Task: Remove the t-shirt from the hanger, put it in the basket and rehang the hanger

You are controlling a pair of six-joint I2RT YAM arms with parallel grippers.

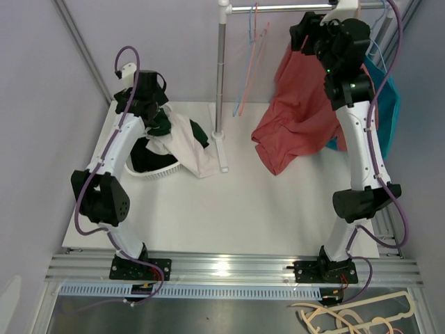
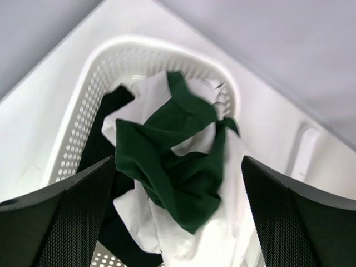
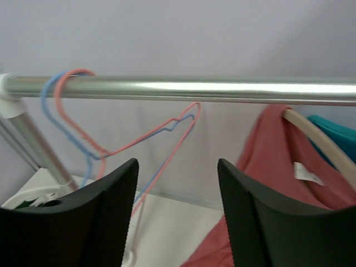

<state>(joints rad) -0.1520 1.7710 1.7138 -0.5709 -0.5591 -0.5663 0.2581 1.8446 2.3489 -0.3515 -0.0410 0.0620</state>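
Note:
A red t-shirt (image 1: 295, 111) (image 3: 267, 156) hangs on a cream hanger (image 3: 317, 139) from the metal rail (image 3: 194, 89) at the back right. My right gripper (image 1: 306, 31) (image 3: 178, 167) is up by the rail, just left of that shirt. Its jaws are open and nothing sits between them. A dark green t-shirt (image 2: 167, 150) lies crumpled on white cloth (image 2: 183, 239) in the white basket (image 2: 111, 61). Directly above it, my left gripper (image 1: 154, 117) (image 2: 178, 167) hangs wide open and holds nothing.
Empty pink and blue wire hangers (image 3: 75, 72) (image 1: 252, 52) hang at the rail's left end, near the stand's post (image 1: 220, 76). A teal garment (image 1: 386, 104) hangs behind the red shirt. Black cloth also fills the basket (image 1: 156, 172). Loose hangers (image 1: 354, 316) lie below the table's front edge.

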